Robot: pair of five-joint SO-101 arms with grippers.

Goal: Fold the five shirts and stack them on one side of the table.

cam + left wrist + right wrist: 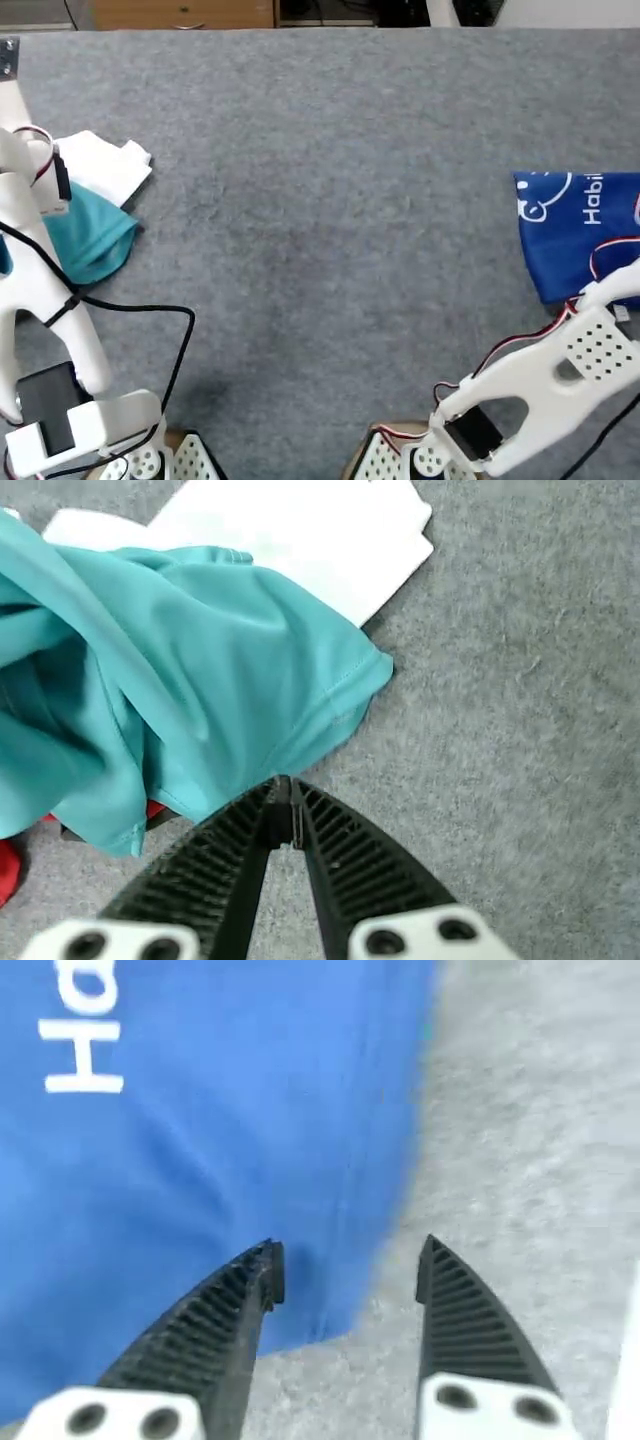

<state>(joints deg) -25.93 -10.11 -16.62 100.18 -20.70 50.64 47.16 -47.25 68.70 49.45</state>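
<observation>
A crumpled teal shirt (pixel 180 670) lies at the table's left side, partly over a folded white shirt (pixel 310 540). A bit of red cloth (pixel 8 868) peeks out under the teal one. My left gripper (pixel 285 792) is shut, its tips above the teal shirt's hem. In the high view the teal shirt (pixel 90 240) and white shirt (pixel 105 165) sit beside the left arm. A blue shirt with white print (pixel 580 230) lies flat at the right edge. My right gripper (pixel 350 1260) is open, astride the blue shirt's (pixel 200 1140) edge, one finger over cloth and one over the table.
The grey felt table top (pixel 330 200) stretches between the two arms. Black cables (pixel 150 315) trail from the left arm's base, and red and white wires (pixel 520 345) run along the right arm. A wooden cabinet (pixel 180 12) stands beyond the far edge.
</observation>
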